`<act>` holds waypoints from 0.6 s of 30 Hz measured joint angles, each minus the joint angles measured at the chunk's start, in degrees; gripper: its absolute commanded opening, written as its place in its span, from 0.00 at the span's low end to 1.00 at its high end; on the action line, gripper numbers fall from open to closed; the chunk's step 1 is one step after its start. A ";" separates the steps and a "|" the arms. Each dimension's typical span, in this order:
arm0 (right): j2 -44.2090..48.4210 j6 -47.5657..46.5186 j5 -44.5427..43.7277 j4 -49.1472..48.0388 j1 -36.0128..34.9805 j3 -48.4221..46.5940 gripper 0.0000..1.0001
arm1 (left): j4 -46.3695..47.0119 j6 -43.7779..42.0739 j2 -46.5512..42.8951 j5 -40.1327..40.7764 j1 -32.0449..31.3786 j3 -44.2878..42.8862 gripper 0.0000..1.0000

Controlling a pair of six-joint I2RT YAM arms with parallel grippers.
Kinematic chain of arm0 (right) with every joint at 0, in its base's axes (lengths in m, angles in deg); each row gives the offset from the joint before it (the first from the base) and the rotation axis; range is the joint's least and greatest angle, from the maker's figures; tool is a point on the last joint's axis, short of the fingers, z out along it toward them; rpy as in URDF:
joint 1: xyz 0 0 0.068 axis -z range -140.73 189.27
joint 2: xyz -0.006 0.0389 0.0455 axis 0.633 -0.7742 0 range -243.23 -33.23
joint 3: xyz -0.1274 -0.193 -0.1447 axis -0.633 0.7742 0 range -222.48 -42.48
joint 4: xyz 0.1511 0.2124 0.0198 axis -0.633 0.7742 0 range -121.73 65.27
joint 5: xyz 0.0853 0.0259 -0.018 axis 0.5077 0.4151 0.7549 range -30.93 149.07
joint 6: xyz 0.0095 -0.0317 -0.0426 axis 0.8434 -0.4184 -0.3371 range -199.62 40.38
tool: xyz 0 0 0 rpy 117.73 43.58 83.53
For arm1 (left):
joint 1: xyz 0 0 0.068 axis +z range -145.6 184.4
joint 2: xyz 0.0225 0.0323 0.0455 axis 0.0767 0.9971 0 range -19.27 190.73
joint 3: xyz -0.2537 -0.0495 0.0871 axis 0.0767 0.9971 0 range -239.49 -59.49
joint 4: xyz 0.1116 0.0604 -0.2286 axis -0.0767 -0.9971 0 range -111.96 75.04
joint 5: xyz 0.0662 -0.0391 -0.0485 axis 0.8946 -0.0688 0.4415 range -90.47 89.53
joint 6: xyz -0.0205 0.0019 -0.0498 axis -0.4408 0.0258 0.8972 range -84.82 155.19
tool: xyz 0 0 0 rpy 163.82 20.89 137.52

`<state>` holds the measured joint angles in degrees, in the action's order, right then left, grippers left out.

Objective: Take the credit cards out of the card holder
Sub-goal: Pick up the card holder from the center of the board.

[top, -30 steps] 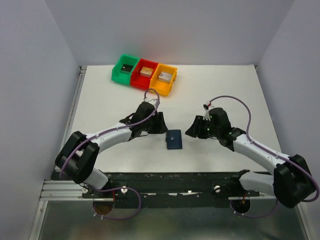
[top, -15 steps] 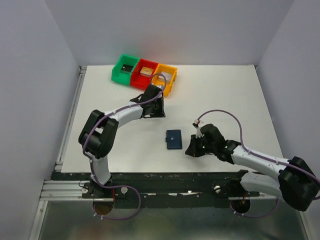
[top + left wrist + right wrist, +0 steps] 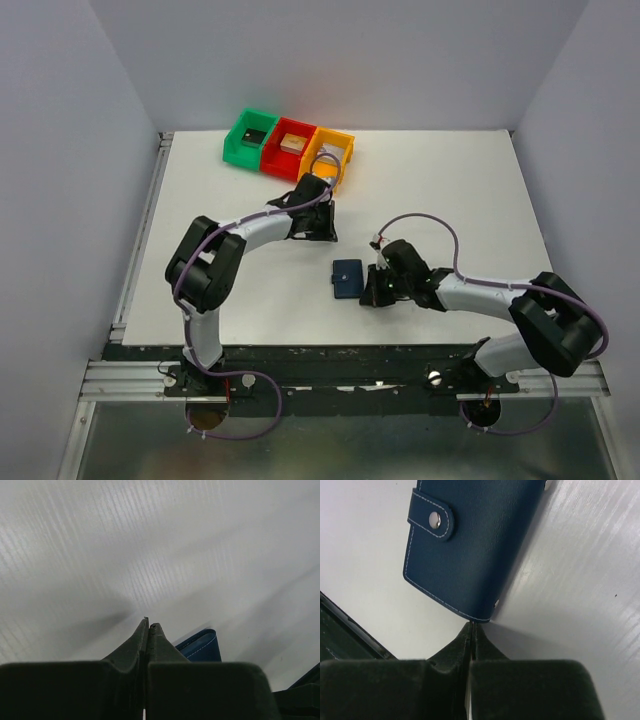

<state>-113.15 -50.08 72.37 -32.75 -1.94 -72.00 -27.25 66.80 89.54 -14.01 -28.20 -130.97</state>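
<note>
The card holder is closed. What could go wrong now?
The right gripper is shut, tips at a corner of the card holder; it may only push it away. The snap strap is fastened, so pulling could drag the whole holder. The left gripper is also shut, holding nothing down.

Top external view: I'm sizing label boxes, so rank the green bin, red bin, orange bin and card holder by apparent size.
1. green bin and red bin: alike, no ranking.
2. orange bin: probably the same, but the left arm covers part.
3. card holder: smallest.
</note>
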 measured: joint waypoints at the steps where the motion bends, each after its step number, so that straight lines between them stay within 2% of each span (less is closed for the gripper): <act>1: -0.55 0.07 0.00 -0.26 0.00 -0.33 0.07 | 0.20 0.00 0.13 -0.24 -0.15 0.07 0.00; 8: -2.49 1.79 -1.97 -0.28 0.00 -2.01 0.04 | 1.77 -0.11 1.05 -1.77 -2.03 1.73 0.00; 18: -4.09 1.88 -7.15 4.96 0.00 -6.19 0.04 | 6.10 -0.09 -1.77 -2.86 -2.29 9.25 0.00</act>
<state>-117.24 -48.20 65.22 -27.78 -1.94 -78.18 -21.15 66.71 87.77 -16.87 -30.49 -121.72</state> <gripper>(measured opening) 0.041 0.029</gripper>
